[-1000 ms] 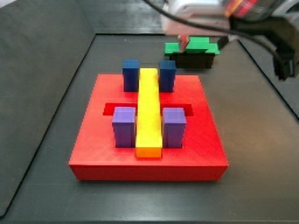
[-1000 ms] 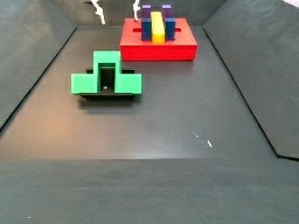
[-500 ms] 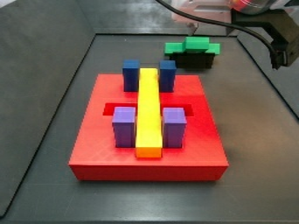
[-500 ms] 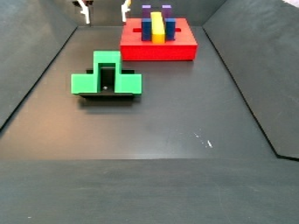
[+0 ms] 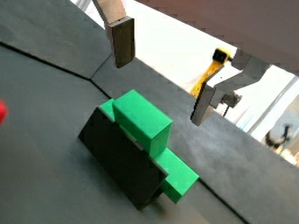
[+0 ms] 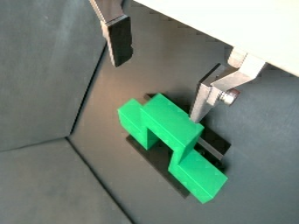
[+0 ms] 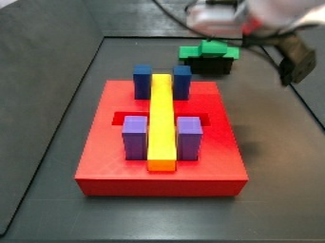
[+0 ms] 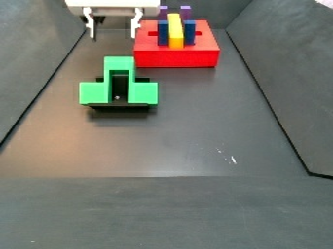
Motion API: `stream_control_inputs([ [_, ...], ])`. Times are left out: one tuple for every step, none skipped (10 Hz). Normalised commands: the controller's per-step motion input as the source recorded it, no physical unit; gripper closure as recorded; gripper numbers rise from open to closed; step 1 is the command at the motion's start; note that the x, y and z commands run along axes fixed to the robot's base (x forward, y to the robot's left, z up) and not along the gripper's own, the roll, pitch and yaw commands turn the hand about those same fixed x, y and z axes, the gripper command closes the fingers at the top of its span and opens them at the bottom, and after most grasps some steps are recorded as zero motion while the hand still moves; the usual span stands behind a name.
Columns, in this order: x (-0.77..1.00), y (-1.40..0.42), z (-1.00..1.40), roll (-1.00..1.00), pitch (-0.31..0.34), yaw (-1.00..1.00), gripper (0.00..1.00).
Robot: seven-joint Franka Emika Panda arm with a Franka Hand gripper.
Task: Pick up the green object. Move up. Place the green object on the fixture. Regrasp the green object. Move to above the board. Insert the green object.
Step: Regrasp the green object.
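Gripper (image 6: 166,70) above green object (image 6: 173,140), jaws apart, empty; no readable writing.

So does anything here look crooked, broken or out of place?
Nothing stands out. The bright green blocky plastic piece sits squarely on the dark fixture, the red board's blocks stand upright, and the open claw hovers above, empty.

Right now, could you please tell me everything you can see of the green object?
The green object is a bright green, plastic-looking blocky piece with a raised middle and two lower side arms. It sits on the dark fixture, away from the red board. The open gripper hovers above without touching it; both wrist views show its fingers clear of the piece.
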Motion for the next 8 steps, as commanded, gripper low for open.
stream_control_inputs([
  [-0.05, 0.27, -0.03, 0.0, 0.0, -0.05, 0.0],
  [-0.17, 0.41, 0.01, -0.2, 0.0, -0.06, 0.0],
  [0.0, 0.55, 0.08, -0.27, 0.006, 0.0, 0.0],
  [0.0, 0.57, 0.0, -0.37, 0.0, 0.07, 0.0],
  [-0.06, 0.47, 0.0, -0.46, -0.1, 0.19, 0.0],
  [-0.13, 0.18, 0.01, -0.32, -0.154, 0.09, 0.0],
  [-0.21, 0.09, 0.04, -0.3, -0.197, 0.01, 0.0],
  [-0.32, 0.13, 0.11, -0.29, -0.197, 0.0, 0.0],
])
